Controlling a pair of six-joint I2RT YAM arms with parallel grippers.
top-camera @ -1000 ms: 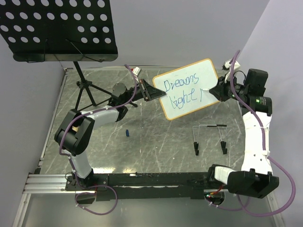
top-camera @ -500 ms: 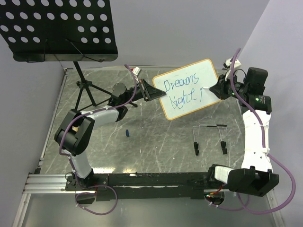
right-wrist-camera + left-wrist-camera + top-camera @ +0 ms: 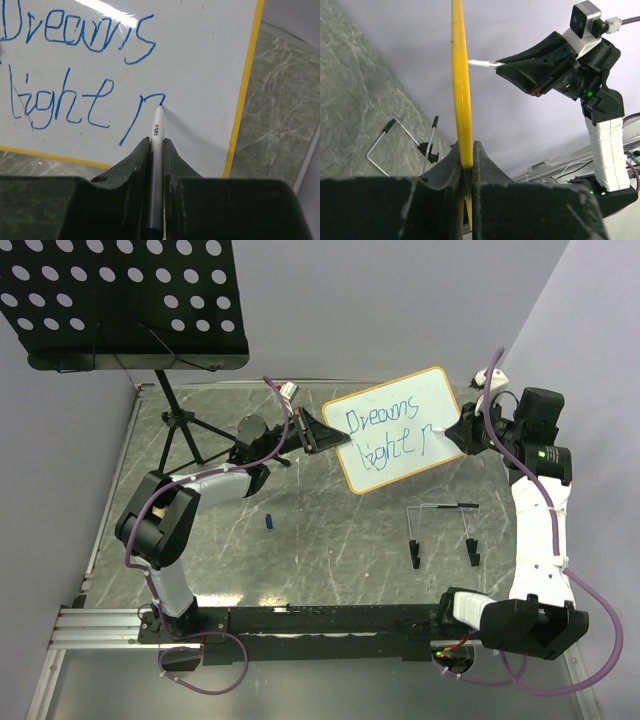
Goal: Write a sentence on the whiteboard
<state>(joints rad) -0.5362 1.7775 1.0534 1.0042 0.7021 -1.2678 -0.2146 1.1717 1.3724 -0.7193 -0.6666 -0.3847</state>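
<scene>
The whiteboard (image 3: 395, 430) is held clear of the bench (image 3: 320, 550), upper centre of the top view, w/ its left edge clenched by the left tool (image 3: 465, 150). The marker (image 3: 157, 131) is grasped by the right tool (image 3: 156, 144), tip pressed on the board at the top of a "p"-like stroke. The sentence (image 3: 75, 65) reads approx. "Dreams light".

Risks:
- Board is pinched at one edge only, so it may be pivoted or pushed back by pen pressure, giving skipped or skewed strokes.
- Little blank space is seen towards the right frame edge; further letters may be cramped or run off.
- If the marker is let slip in the tool, the line would be wobbled.
</scene>
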